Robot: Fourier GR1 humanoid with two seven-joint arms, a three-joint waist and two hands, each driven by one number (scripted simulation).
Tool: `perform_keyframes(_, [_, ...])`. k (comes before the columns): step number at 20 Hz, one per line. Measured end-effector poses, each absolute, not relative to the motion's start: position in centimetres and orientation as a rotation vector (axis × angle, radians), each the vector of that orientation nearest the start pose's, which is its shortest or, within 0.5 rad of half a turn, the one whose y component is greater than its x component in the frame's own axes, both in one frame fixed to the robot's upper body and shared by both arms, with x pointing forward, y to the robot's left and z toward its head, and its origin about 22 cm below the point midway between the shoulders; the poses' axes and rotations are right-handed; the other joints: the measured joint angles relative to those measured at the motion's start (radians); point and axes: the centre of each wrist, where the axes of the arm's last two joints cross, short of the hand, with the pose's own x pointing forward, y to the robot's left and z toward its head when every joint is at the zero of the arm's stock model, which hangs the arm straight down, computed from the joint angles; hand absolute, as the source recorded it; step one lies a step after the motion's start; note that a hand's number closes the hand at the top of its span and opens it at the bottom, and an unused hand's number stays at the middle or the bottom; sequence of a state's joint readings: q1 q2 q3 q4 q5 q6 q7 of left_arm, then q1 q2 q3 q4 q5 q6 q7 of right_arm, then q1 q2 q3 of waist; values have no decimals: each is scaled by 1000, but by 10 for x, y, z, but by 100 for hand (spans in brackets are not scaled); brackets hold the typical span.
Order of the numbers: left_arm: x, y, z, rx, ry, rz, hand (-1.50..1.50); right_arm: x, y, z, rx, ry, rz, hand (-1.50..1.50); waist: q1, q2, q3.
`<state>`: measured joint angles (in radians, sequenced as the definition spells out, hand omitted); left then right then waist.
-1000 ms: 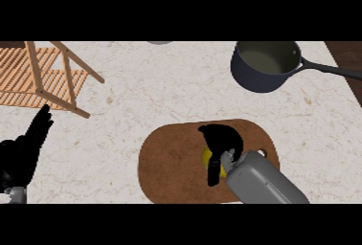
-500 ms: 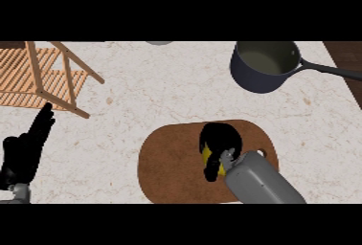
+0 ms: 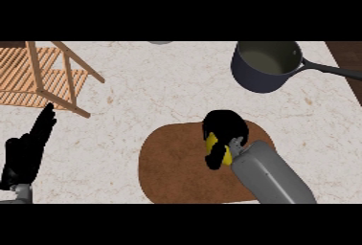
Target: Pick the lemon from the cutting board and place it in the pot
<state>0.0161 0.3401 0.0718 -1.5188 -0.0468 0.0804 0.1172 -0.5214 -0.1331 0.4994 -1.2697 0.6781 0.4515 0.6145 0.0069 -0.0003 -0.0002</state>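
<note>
A yellow lemon (image 3: 211, 141) shows only as slivers between the black fingers of my right hand (image 3: 223, 127), which is curled round it over the round brown cutting board (image 3: 173, 165). The grey right forearm comes in from the lower right across the board. The dark blue pot (image 3: 267, 62) with a long black handle stands at the far right of the counter, well beyond the hand, and looks empty inside. My left hand (image 3: 28, 148) rests open at the left edge, fingers pointing up.
A wooden slatted rack (image 3: 42, 76) occupies the far left corner. A small grey object (image 3: 160, 42) peeks in at the counter's far edge. Dark wood (image 3: 350, 62) borders the counter at the right.
The right hand with the lemon has shifted a little toward the far side of the board. The left hand has barely moved.
</note>
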Motion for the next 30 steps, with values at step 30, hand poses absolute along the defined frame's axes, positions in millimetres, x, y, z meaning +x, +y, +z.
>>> perform_keyframes(30, [229, 331, 20, 431, -1379, -145, 0, 350, -193, 205, -1131, -1625, 676, 150, -1, 1, 0])
